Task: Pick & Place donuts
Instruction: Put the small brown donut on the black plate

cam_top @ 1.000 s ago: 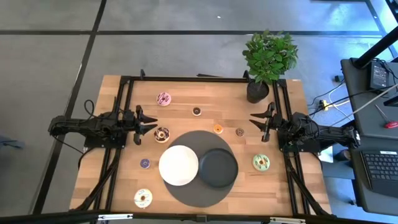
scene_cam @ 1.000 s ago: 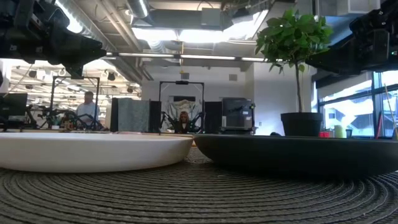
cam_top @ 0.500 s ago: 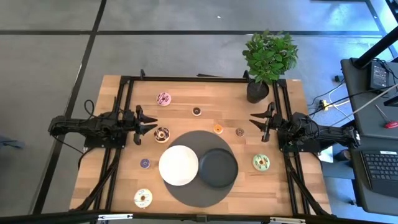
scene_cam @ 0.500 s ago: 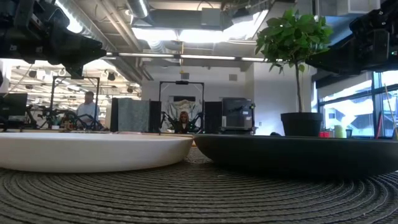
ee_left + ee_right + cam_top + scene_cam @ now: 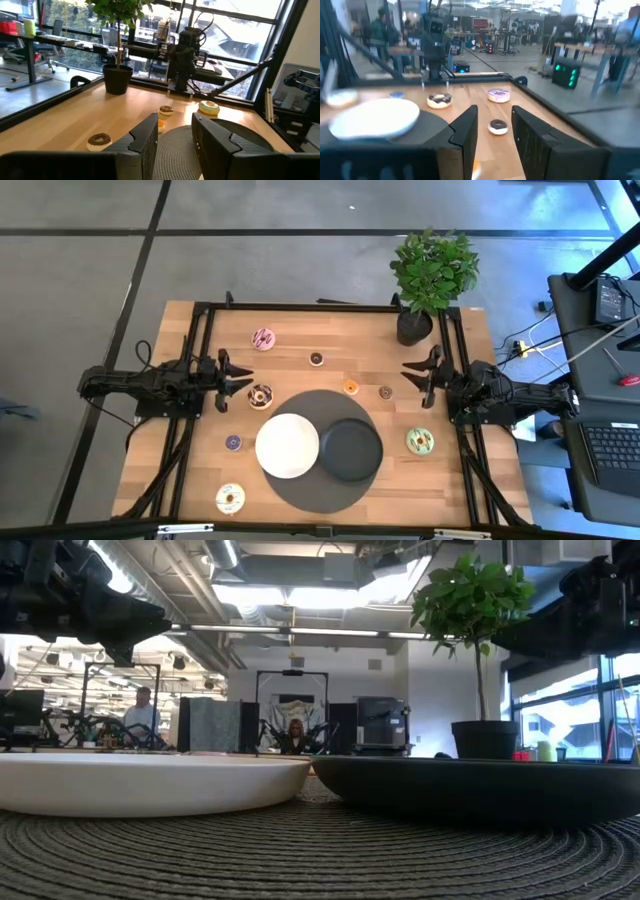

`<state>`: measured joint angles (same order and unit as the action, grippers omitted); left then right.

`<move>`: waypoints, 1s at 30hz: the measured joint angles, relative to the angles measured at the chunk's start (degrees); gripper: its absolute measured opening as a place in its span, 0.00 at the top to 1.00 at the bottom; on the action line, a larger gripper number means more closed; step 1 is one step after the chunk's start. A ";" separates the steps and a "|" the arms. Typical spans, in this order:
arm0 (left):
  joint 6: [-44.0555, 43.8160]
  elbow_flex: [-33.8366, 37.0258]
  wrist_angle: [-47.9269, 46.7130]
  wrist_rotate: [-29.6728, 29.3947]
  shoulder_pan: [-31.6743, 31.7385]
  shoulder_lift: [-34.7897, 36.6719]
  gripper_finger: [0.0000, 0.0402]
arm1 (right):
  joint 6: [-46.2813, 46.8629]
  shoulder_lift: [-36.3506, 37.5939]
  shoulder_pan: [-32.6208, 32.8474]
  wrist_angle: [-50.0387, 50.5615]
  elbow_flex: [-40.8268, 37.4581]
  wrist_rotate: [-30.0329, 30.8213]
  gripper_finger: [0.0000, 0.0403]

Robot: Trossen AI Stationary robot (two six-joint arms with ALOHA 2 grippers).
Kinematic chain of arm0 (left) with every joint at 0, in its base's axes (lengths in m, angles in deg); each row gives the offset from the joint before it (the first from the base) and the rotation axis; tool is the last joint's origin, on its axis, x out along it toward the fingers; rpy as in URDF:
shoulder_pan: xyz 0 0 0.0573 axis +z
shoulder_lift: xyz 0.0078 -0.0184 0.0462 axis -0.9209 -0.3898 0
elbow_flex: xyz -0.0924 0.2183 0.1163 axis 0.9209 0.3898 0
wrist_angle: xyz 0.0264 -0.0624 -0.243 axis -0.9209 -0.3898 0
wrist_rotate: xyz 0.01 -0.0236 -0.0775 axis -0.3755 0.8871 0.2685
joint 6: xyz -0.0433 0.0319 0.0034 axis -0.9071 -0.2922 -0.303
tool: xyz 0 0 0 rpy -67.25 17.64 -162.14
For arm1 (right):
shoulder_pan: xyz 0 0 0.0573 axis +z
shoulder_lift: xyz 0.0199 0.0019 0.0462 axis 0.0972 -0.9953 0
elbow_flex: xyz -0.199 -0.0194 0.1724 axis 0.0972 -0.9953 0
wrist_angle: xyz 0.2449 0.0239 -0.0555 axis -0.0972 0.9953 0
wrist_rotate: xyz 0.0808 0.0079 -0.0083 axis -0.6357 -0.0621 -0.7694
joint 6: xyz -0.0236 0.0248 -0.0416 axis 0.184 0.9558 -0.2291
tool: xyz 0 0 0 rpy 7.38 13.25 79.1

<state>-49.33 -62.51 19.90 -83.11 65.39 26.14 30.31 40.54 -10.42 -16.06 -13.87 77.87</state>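
Wooden bench [image 5: 300,320] carries every donut loose; both plates sit bare on the round woven mat [image 5: 300,485]. Nearest the left hand [image 5: 243,380], whose fingers stand parted and hold nothing, is the chocolate-sprinkled donut [image 5: 260,395], just beside its tips. My judgement: start there, descend straight over the ring, pinch across one wall, lift clear before swinging to the white plate [image 5: 287,445]. Farther off, the right hand [image 5: 410,374] waits, parted and bare, near the small brown donut [image 5: 386,392]; the green donut [image 5: 420,441] and pink donut [image 5: 263,338] lie well apart.
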 joint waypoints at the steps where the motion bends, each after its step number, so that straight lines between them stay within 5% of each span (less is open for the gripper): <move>1: 0.02 0.00 0.01 0.00 0.00 0.00 0.71 | 2.92 0.00 0.01 -0.14 -0.01 -0.03 0.70; 5: 0.38 0.00 0.01 -0.01 0.00 0.00 0.71 | 15.45 0.00 0.00 -0.13 -0.02 0.02 0.70; 13: 0.50 -0.02 1.31 -0.04 0.00 0.00 0.71 | 20.78 -0.49 -0.03 -0.08 -0.02 2.36 0.70; 24: 0.50 0.00 5.95 -0.04 0.00 0.00 0.71 | 17.85 -0.57 -0.03 -0.34 -0.02 3.97 0.69; 30: 0.50 -0.02 5.93 -0.04 0.00 0.00 0.71 | 17.64 -0.57 -0.03 -0.37 -0.02 4.07 0.58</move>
<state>-48.83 -62.53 25.83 -83.16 65.39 26.14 47.95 39.97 -10.44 -16.44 -13.89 81.94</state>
